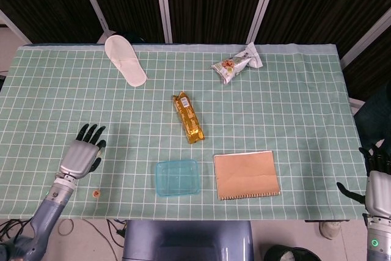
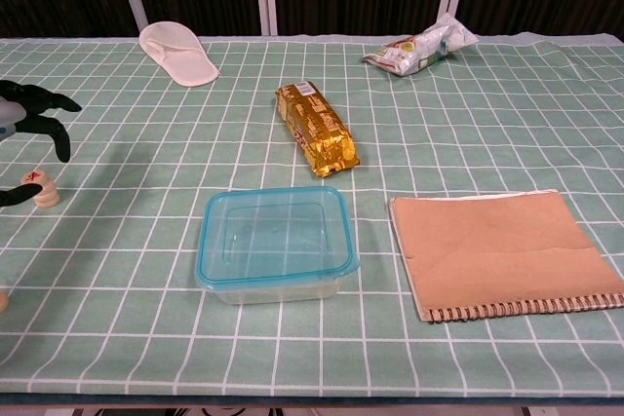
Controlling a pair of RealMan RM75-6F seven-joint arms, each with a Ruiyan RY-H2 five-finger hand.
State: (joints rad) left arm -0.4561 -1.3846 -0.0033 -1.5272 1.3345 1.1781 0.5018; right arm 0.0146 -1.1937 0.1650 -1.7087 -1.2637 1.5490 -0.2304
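Head view: the left hand (image 1: 81, 154) is hovering over the bench (image 1: 293, 108), fingers spread and holding nothing; the right hand (image 1: 377, 181) is hanging off the bench's edge, fingers apart.

Chest view: a small stack of chess pieces (image 2: 40, 188) is standing beneath the left hand's fingertips (image 2: 60, 143), near a blue container (image 2: 275, 243).

Green checked table (image 1: 293, 108) — dark slatted wall (image 1: 214, 1)

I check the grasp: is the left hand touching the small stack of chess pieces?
Apart. The chest view shows the left hand raised, with tablecloth visible between its fingers and the chess pieces.
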